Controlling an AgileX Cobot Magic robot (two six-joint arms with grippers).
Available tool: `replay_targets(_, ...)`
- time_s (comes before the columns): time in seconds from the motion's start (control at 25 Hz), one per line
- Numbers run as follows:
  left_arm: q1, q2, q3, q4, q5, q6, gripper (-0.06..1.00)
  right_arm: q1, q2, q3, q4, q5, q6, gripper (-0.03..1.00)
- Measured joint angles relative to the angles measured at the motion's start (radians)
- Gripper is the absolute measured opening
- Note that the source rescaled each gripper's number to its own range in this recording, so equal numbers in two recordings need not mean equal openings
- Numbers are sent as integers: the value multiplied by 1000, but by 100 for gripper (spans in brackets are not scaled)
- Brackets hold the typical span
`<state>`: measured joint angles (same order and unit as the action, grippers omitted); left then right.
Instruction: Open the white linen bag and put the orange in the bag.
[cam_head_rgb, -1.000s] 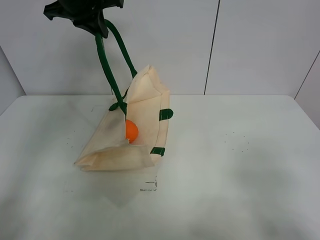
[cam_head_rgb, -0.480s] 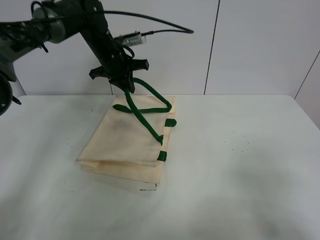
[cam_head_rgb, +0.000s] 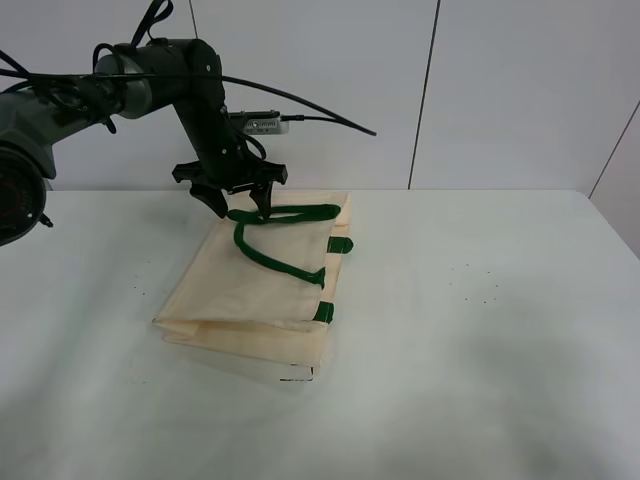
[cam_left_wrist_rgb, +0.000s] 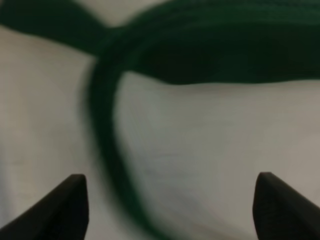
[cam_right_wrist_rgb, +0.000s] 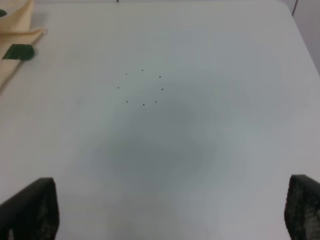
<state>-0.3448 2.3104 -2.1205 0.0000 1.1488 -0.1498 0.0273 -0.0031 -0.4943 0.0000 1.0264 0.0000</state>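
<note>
The white linen bag (cam_head_rgb: 250, 290) lies flat on the table, with its dark green strap handles (cam_head_rgb: 270, 262) draped loosely on top. My left gripper (cam_head_rgb: 238, 208) hovers just over the bag's far edge, open, with the strap loop below it. In the left wrist view the open gripper (cam_left_wrist_rgb: 172, 210) looks down on a blurred green strap (cam_left_wrist_rgb: 210, 55) and cream cloth (cam_left_wrist_rgb: 210, 150). The orange is hidden. My right gripper (cam_right_wrist_rgb: 170, 210) is open and empty over bare table, and is out of the exterior high view.
The white table (cam_head_rgb: 480, 330) stretches to the right of the bag. In the right wrist view a corner of the bag (cam_right_wrist_rgb: 12, 30) with a green tab (cam_right_wrist_rgb: 17, 51) shows, and small black specks (cam_right_wrist_rgb: 142, 87) mark the tabletop. A grey wall stands behind the table.
A second ago my left gripper held the handle high, the bag stood open and the orange showed inside. The gripper came down, the bag collapsed flat over the orange, and the gripper let go.
</note>
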Motion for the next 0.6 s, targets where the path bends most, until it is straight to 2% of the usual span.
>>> replay_targets(0.08,0,0,0,27,0,0,86,0,0,0,0,0,0,100)
replay_targets(0.32,18,0,0,12,21,0,86,0,0,0,0,0,0,100)
replay_targets(0.6,157,0,0,9,38,6,86,0,0,0,0,0,0,100)
